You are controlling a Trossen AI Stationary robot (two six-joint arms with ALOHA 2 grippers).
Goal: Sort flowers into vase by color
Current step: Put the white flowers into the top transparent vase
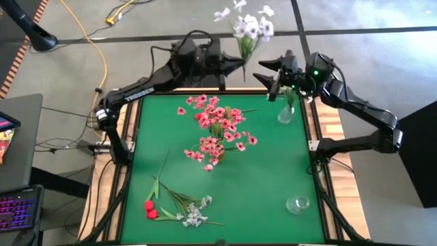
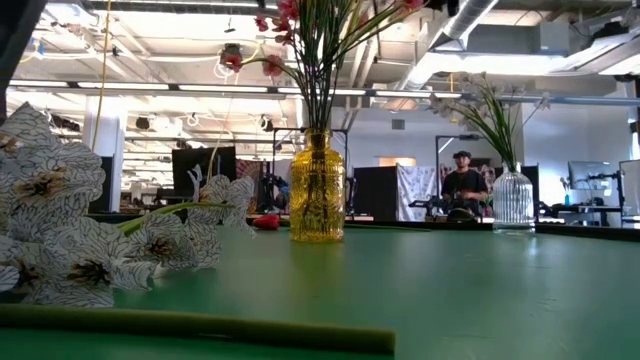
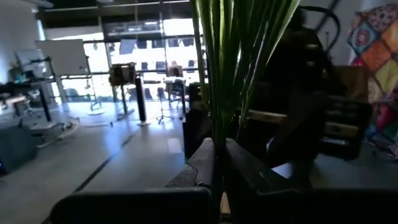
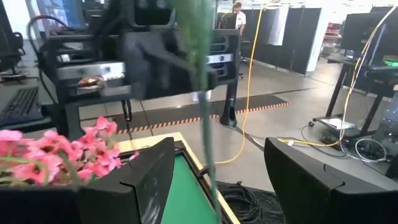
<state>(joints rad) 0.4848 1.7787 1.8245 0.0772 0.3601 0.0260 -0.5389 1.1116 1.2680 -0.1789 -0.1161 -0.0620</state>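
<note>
- High view: your left gripper (image 1: 232, 65) is clamped on a white spray (image 1: 249, 27) by its stems, holding it out past the table's far edge, probably to pass it across. Your right gripper (image 1: 270, 72), fingers apart, sits just beside it, near the clear vase (image 1: 286, 113).
- Low view: pink flowers (image 2: 300, 20) already stand in the yellow vase (image 2: 317, 190); white blossoms (image 2: 60, 230) lie near the camera.
- Left wrist view: green stems (image 3: 239, 56) rise from between closed fingers (image 3: 249, 171).
- Right wrist view: a blurred stem (image 4: 202, 93) hangs between the spread fingers (image 4: 149, 174); contact is unclear.
</note>
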